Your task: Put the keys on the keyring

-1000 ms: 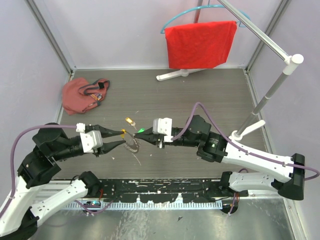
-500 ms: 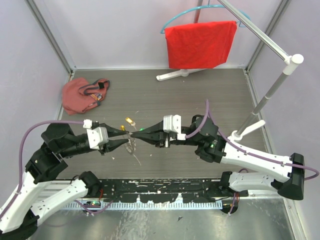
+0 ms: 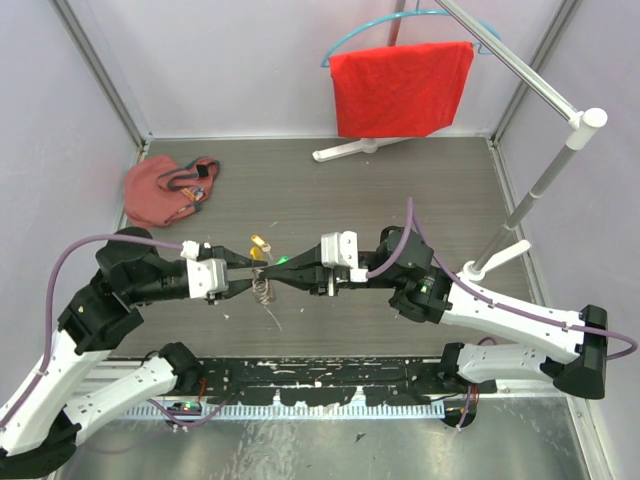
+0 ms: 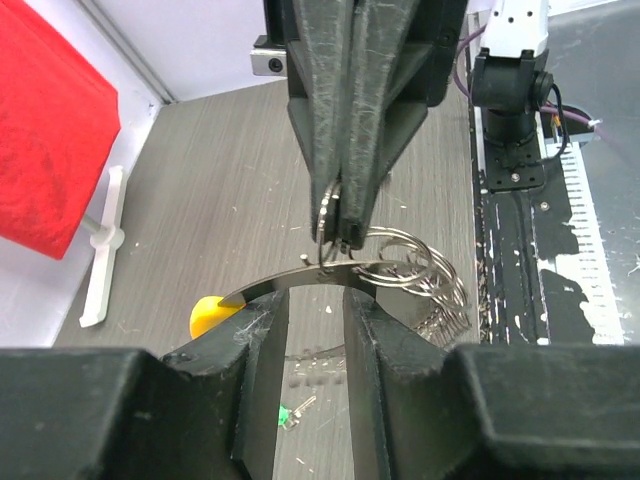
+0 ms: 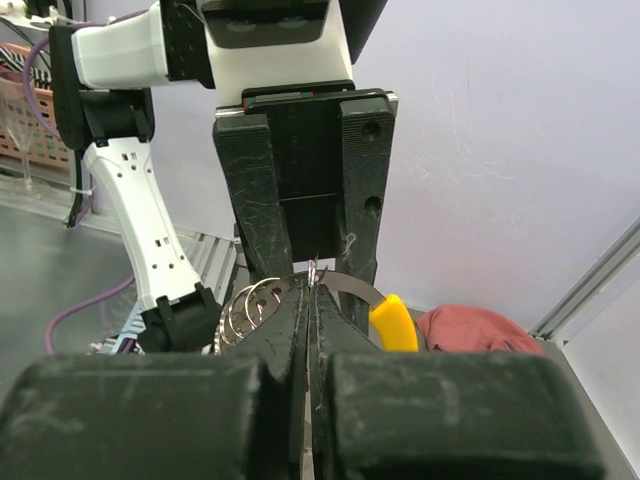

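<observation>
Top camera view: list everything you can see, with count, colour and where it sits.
red cloth on a blue hanger: one, back centre.
white and silver metal rack: one, back right.
faded red cloth pouch with cords: one, back left.
tiny brass-gold key: one, tabletop centre.
tiny green-headed key: one, tabletop, beside the gold key.
silvery coiled keyring with an orange segment: one, centre, nearer than the keys.
left gripper: black, partly open, at the keyring.
right gripper: black, shut, at the keyring.

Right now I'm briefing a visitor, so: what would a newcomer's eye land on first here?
The left gripper and right gripper meet tip to tip at centre, the silvery keyring between them. Next, the red cloth on a hanger at the back, and a red pouch far left.
</observation>
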Robot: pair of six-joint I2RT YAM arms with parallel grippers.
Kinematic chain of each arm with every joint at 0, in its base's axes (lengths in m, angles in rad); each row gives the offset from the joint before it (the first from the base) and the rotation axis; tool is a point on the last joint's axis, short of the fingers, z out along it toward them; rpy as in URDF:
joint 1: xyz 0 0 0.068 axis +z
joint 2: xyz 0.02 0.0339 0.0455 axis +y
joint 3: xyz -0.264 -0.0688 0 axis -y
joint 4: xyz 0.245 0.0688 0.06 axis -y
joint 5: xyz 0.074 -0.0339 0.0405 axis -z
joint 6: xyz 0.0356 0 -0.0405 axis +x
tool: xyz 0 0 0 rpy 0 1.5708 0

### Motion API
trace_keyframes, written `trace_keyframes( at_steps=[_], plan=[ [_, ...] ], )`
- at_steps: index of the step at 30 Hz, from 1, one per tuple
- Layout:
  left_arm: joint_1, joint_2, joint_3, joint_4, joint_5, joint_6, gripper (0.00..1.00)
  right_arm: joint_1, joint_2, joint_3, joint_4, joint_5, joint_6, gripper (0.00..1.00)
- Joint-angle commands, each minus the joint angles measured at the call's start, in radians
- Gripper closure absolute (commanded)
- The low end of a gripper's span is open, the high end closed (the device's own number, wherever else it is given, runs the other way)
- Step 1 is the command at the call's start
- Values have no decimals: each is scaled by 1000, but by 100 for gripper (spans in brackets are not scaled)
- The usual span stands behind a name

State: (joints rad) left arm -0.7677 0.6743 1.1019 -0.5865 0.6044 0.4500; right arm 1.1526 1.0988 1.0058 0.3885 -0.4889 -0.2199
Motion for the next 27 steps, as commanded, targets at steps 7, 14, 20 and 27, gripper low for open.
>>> trace_keyframes(
  at_steps=[7, 14, 20, 27],
  plan=[
    [-2, -52, 36, -85, -33, 77, 59, 9, -30, 13, 87, 82, -35, 99],
    [-2, -130, 11, -50, -137, 70, 55, 9, -28, 26, 77, 121, -49, 99],
    [-2, -142, 12, -24, -182, 50, 52, 10, -18, 88, -71, 202, -105, 99],
    [-1, -157, -49, 88, -168, 9, 46, 12, 0, 225, -410, 132, -318, 99]
  ],
)
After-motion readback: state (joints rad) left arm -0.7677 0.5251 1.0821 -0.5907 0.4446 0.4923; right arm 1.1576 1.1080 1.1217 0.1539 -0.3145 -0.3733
